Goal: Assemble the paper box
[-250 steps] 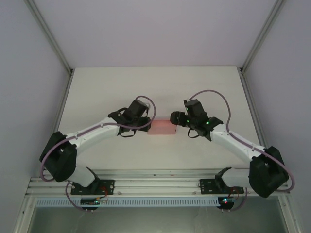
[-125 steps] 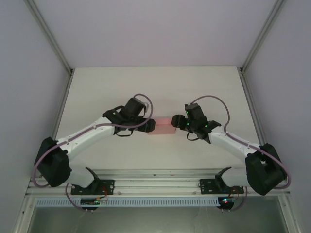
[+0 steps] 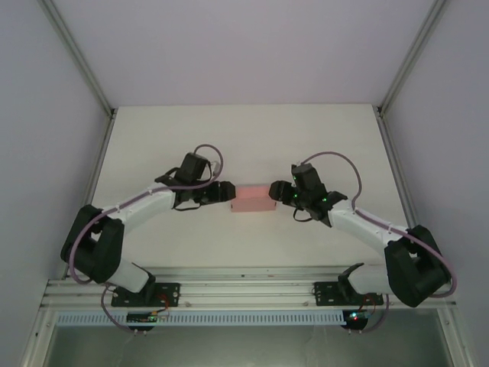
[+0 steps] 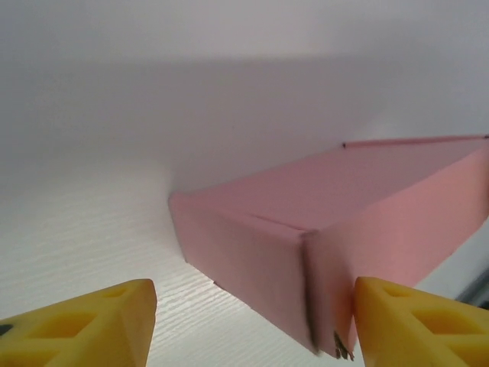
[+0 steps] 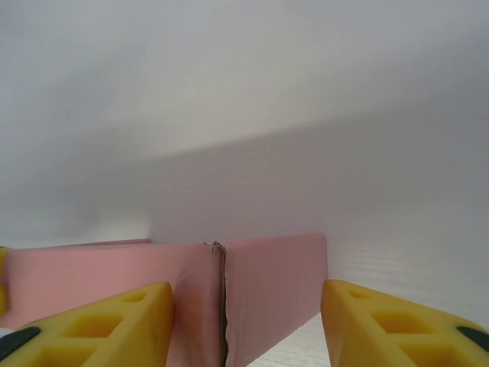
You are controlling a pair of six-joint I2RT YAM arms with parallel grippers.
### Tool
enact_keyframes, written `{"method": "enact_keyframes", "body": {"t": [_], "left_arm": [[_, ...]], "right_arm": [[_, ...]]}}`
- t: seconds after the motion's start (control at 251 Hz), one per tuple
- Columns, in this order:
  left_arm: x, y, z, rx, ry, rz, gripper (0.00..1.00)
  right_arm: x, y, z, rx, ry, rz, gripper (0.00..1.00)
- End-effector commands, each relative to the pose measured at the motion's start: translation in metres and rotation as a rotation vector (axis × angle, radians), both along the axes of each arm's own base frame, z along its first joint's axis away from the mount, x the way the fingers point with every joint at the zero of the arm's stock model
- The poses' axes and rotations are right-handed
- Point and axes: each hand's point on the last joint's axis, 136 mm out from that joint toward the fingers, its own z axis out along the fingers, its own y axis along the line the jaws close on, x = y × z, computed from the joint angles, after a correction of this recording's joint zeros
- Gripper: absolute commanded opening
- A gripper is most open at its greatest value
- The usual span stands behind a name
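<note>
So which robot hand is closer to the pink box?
Right, narrowly. The right gripper straddles one end of the pink box; the left gripper just reaches the other end.

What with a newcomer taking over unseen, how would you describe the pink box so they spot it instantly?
On the white table, look at the middle, between the left tool and the right tool. There lies the small rectangular pink card box. Unlike the black tools flanking it, it is plain pink.

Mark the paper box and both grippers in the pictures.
paper box [image 3: 253, 198], top external view, middle of its pink top face.
left gripper [image 3: 228, 191], top external view, midway between its fingertips.
right gripper [image 3: 273, 189], top external view, midway between its fingertips.
</note>
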Motion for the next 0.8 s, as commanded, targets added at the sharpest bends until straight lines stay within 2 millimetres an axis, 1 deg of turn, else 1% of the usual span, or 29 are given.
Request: {"method": "enact_keyframes", "body": {"t": [0.0, 0.076, 0.108, 0.144, 0.164, 0.243, 0.331, 0.427, 0.523, 0.559, 0.583, 0.599, 0.631, 0.675, 0.726, 0.738, 0.754, 0.782, 0.798], "left_arm": [[-0.005, -0.003, -0.023, -0.066, 0.033, -0.023, 0.54], [-0.011, -0.003, -0.039, -0.112, 0.076, -0.035, 0.36], [-0.013, -0.005, -0.042, -0.137, 0.086, -0.042, 0.27], [-0.016, -0.007, -0.045, -0.16, 0.089, -0.058, 0.23], [-0.017, -0.007, -0.047, -0.162, 0.093, -0.057, 0.2], [-0.019, -0.004, -0.055, -0.145, 0.103, -0.052, 0.0], [-0.019, -0.001, -0.061, -0.119, 0.107, -0.049, 0.0], [-0.017, -0.002, -0.061, -0.117, 0.104, -0.049, 0.0], [-0.011, -0.005, -0.053, -0.118, 0.091, -0.055, 0.0], [-0.007, -0.006, -0.048, -0.115, 0.079, -0.055, 0.07], [-0.005, -0.006, -0.044, -0.111, 0.07, -0.054, 0.13], [-0.003, -0.006, -0.041, -0.107, 0.064, -0.053, 0.2], [0.003, -0.007, -0.033, -0.1, 0.045, -0.052, 0.38], [0.01, -0.006, -0.023, -0.075, 0.019, -0.049, 0.57], [0.022, -0.005, -0.007, -0.042, -0.021, -0.043, 0.58], [0.024, -0.005, -0.003, -0.038, -0.032, -0.044, 0.58], [0.028, -0.005, 0.002, -0.03, -0.05, -0.048, 0.58], [0.034, -0.005, 0.012, -0.018, -0.077, -0.043, 0.64], [0.037, -0.004, 0.018, -0.011, -0.093, -0.038, 0.68]], "right_arm": [[-0.03, -0.021, -0.058, -0.09, 0.177, -0.004, 0.49], [-0.032, -0.017, -0.065, -0.048, 0.163, 0.036, 0.44], [-0.032, -0.015, -0.067, -0.026, 0.156, 0.053, 0.42], [-0.033, -0.012, -0.07, 0.003, 0.143, 0.079, 0.39], [-0.034, -0.01, -0.072, 0.02, 0.138, 0.09, 0.37], [-0.036, -0.009, -0.079, 0.075, 0.164, 0.095, 0.23], [-0.032, -0.006, -0.079, 0.096, 0.132, 0.094, 0.11], [-0.029, -0.003, -0.075, 0.112, 0.125, 0.092, 0.08], [-0.026, -0.003, -0.068, 0.112, 0.121, 0.087, 0.09], [-0.026, -0.003, -0.064, 0.107, 0.122, 0.084, 0.13], [-0.025, -0.003, -0.062, 0.104, 0.125, 0.082, 0.18], [-0.024, -0.003, -0.059, 0.105, 0.126, 0.081, 0.19], [-0.023, -0.004, -0.054, 0.099, 0.13, 0.074, 0.22], [-0.019, -0.006, -0.045, 0.08, 0.124, 0.066, 0.29], [-0.011, -0.009, -0.031, 0.056, 0.112, 0.056, 0.34], [-0.009, -0.01, -0.027, 0.051, 0.106, 0.055, 0.36], [-0.006, -0.011, -0.022, 0.045, 0.101, 0.054, 0.41], [-0.002, -0.012, -0.013, 0.037, 0.091, 0.053, 0.52], [0.001, -0.012, -0.007, 0.036, 0.082, 0.055, 0.54]]}}
